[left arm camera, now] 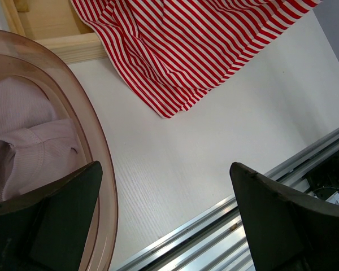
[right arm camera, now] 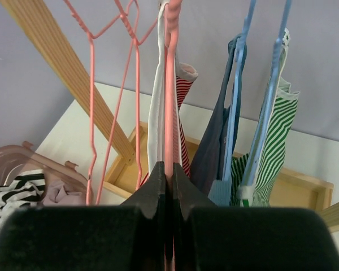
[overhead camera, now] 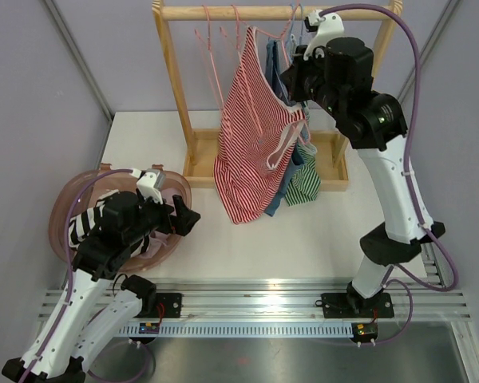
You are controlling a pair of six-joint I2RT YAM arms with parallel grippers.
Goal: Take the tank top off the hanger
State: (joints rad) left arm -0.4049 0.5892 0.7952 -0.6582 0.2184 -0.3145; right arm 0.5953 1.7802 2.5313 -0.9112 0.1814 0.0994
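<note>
- The red-and-white striped tank top (overhead camera: 251, 136) hangs on a pink hanger (right arm camera: 169, 84) from the rail of the wooden rack (overhead camera: 174, 72). Its hem trails down onto the white table (overhead camera: 319, 231) in front of the rack base.
- The right gripper (right arm camera: 169, 183) is raised at the rail, among the hung garments. Its jaws are pressed together on the pink hanger's wire. The tank top's white strap (right arm camera: 155, 113) runs down just beside that wire, and whether it is also pinched cannot be told.
- To the right of the tank top hang a blue garment (overhead camera: 273, 60) and a green-striped garment (overhead camera: 307, 182), each on a blue hanger (right arm camera: 243, 84).
- Bare pink hangers (overhead camera: 215, 64) hang to the left of it.
- The left gripper (left arm camera: 165, 165) sits low over the table, beside the rim of the translucent pink basket (left arm camera: 99, 147). Its jaws are spread wide with nothing between them.
- The basket holds a pale pink garment (left arm camera: 28, 141) and a black-and-white striped garment (right arm camera: 5, 197).
</note>
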